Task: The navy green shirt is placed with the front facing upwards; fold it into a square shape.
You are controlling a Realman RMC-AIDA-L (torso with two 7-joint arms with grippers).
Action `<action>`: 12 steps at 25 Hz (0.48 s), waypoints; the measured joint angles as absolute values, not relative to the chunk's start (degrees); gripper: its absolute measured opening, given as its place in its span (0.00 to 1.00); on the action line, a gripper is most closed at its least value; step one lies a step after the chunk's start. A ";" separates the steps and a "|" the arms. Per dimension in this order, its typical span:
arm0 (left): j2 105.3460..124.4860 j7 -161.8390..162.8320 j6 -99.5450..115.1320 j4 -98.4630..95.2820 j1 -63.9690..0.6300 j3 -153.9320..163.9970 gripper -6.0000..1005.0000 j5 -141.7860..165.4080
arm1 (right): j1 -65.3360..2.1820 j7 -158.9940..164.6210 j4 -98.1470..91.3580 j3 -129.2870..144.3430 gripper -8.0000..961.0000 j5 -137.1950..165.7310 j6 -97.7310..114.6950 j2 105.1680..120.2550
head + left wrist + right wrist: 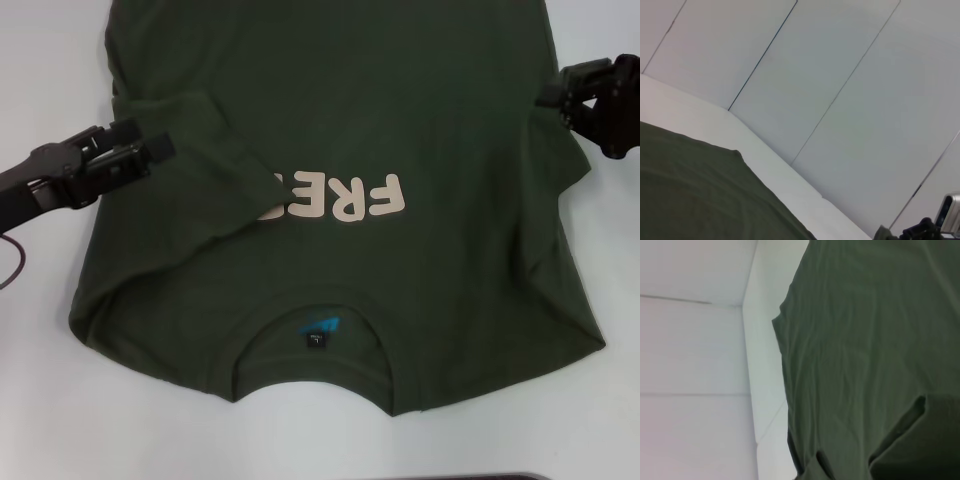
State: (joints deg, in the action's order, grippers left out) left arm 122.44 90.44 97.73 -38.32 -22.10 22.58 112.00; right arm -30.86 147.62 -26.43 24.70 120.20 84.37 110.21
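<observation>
White counter (40,400) is carrying the navy green shirt (400,110), which is lying front up with its ribbed collar (310,345) nearest the robot and the cream lettering (345,198) showing. One side is already lying folded inward, its sleeve covering part of the lettering. Soft, light cotton like this is going to sag and wrinkle, so taking it by the sleeve edges or hem corners looks wisest. At the folded side the left claw (150,148) is hovering, clear of the cloth; it is not grasping. At the opposite sleeve the right claw (560,95) is sitting against the fabric, its grip unclear.
</observation>
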 joint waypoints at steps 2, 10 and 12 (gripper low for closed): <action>122.46 90.44 97.73 -38.32 -22.18 22.58 0.84 111.97 | -30.89 147.75 -25.15 24.60 0.02 119.96 82.82 110.47; 122.44 90.43 97.73 -38.32 -21.99 20.68 0.84 111.46 | -30.80 146.03 -23.64 24.42 0.10 119.80 79.32 111.86; 122.43 90.36 97.72 -38.32 -21.95 20.54 0.84 111.37 | -30.94 145.35 -23.55 24.14 0.12 119.54 79.31 112.08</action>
State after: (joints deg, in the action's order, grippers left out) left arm 122.43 90.36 97.72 -38.32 -21.95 20.54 111.37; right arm -30.94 145.35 -23.55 24.14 119.54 79.31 112.08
